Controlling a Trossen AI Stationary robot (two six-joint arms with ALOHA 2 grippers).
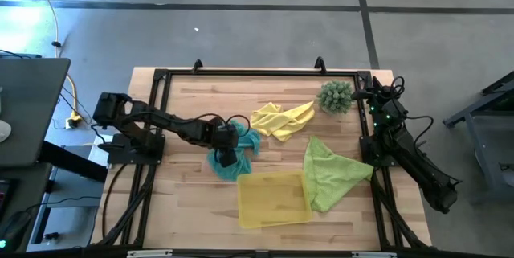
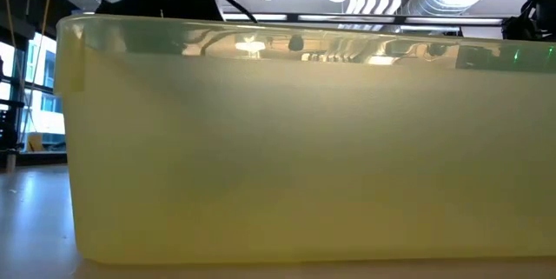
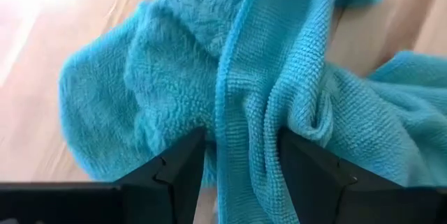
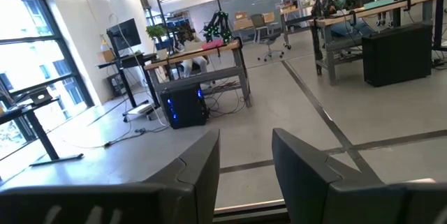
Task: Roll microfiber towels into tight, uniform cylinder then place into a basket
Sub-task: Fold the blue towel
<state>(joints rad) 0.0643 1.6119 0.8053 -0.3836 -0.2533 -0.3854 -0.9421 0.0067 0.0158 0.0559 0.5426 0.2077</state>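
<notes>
Both arms are black, built of jointed tubular segments with thin black cables alongside. The right arm (image 1: 405, 152) shows small green indicator lights near its base. Gripper fingers (image 3: 174, 175) are dark, angular, matte wedges.

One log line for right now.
left end effector: open astride teal towel fold | right end effector: parked, empty | basket: no towels

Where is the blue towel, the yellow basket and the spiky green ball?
teal towel (image 1: 227, 165), high view, lower bunched part.
basket (image 1: 273, 198), high view, its floor.
spiky green ball (image 1: 336, 96), high view, its middle.
</notes>
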